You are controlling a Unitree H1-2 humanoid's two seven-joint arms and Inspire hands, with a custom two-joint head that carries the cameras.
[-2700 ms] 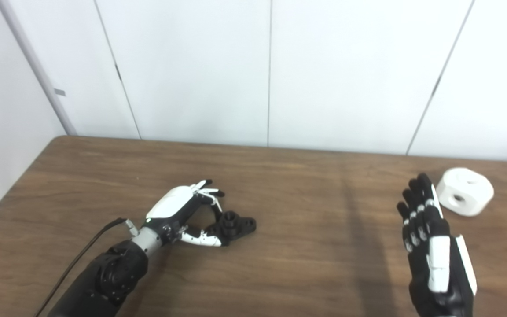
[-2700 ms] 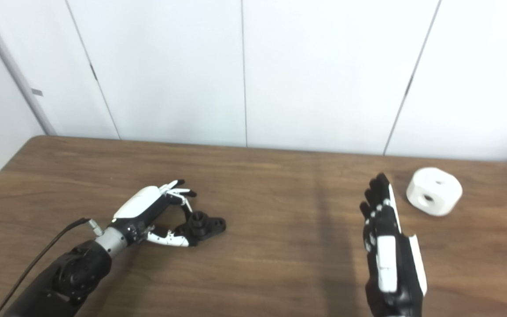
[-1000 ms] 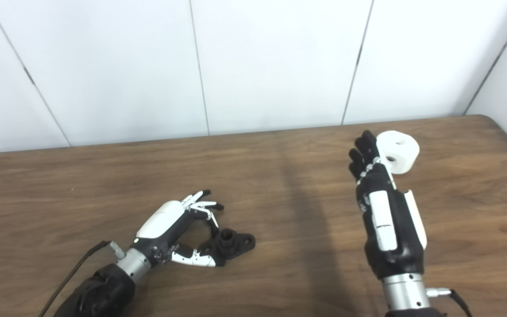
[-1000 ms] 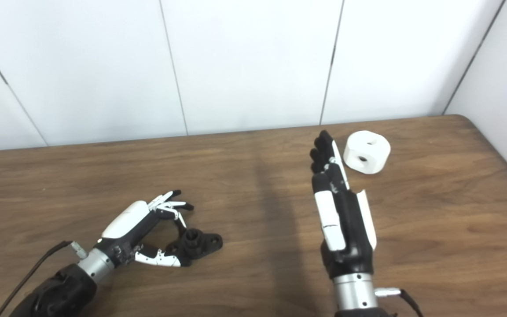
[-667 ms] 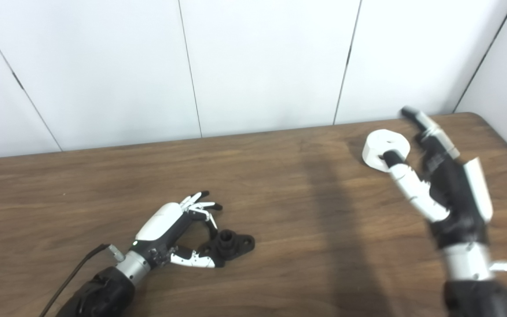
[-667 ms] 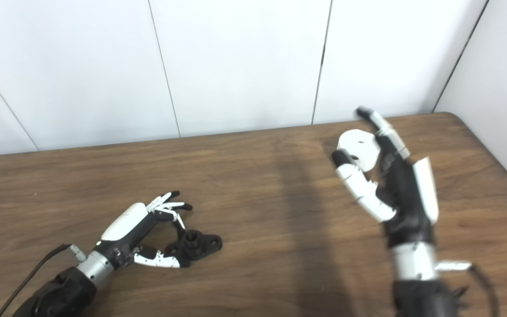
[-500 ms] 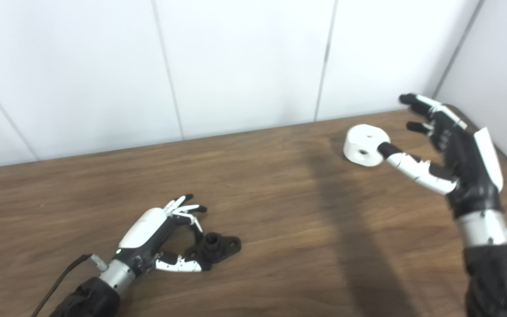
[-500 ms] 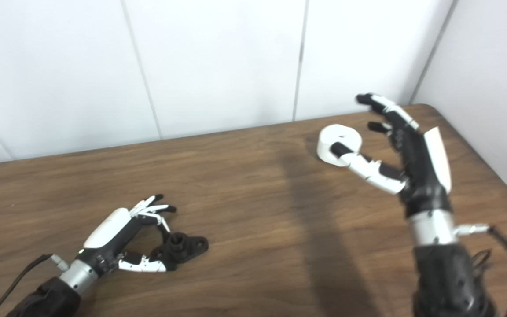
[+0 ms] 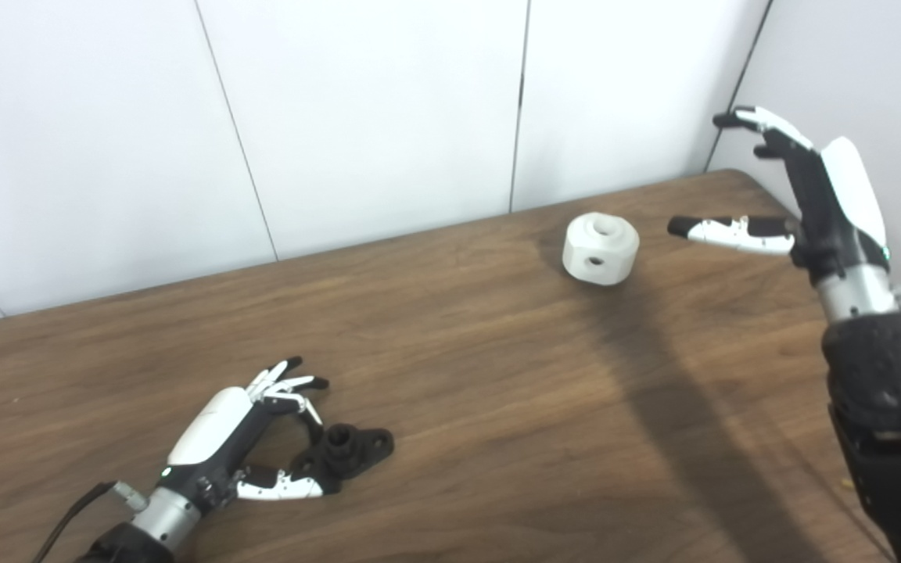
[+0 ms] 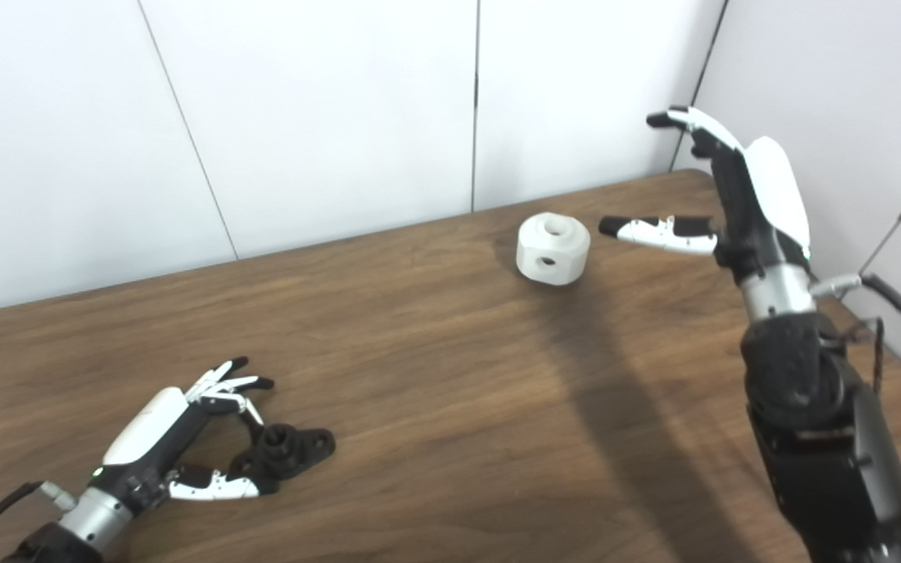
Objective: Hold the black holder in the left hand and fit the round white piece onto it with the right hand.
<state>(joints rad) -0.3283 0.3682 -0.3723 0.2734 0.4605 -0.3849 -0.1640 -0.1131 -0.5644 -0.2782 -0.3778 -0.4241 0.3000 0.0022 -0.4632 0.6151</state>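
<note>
the round white plastic piece (image 9: 601, 249) sat on the wooden counter (image 9: 497, 391) beside the spread, empty right hand (image 9: 802, 195), looking rigid, light and best gripped across its sides, while the left hand (image 9: 239, 438) curled loosely, fingers apart, around the black holder (image 9: 353, 447).

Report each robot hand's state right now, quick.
Left robot hand: fingers and thumb curled around the black holder on the table; firm grip cannot be told.
Right robot hand: open, holding nothing, beside the round white piece.
</note>
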